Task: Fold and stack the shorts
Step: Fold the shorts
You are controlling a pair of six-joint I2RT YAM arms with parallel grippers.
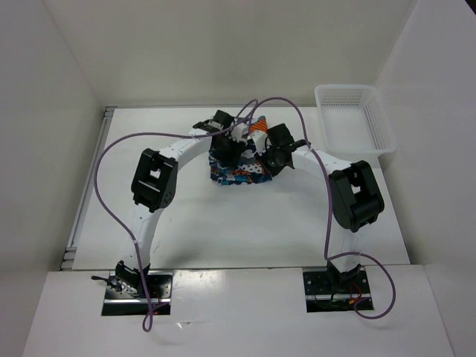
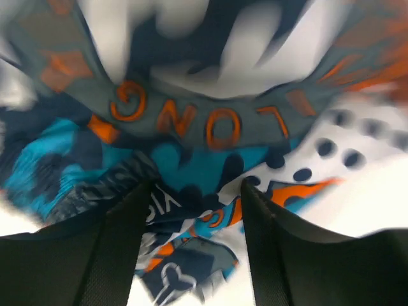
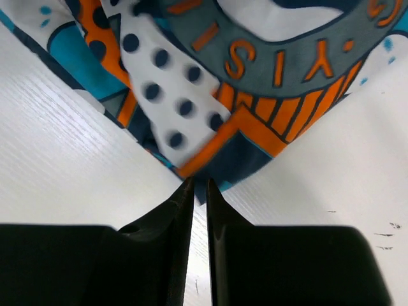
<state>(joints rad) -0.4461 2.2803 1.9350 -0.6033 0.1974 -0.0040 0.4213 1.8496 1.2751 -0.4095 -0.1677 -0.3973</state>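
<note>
White tabletop [image 1: 223, 230] bears the soft teal, orange, white and black patchwork shorts [image 1: 238, 175], bunched and unfolded, so I judge folding and stacking both remain. Their cloth lies just ahead of the spread left pincer [image 2: 194, 188], while the right pincer [image 3: 199, 183] pinches one corner at its tips.

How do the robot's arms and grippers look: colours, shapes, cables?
The left arm and the right arm have white links and bulky black joint housings. A purple cable loops along each. The gripper fingers are flat, matte black, tapering toward the tips.
</note>
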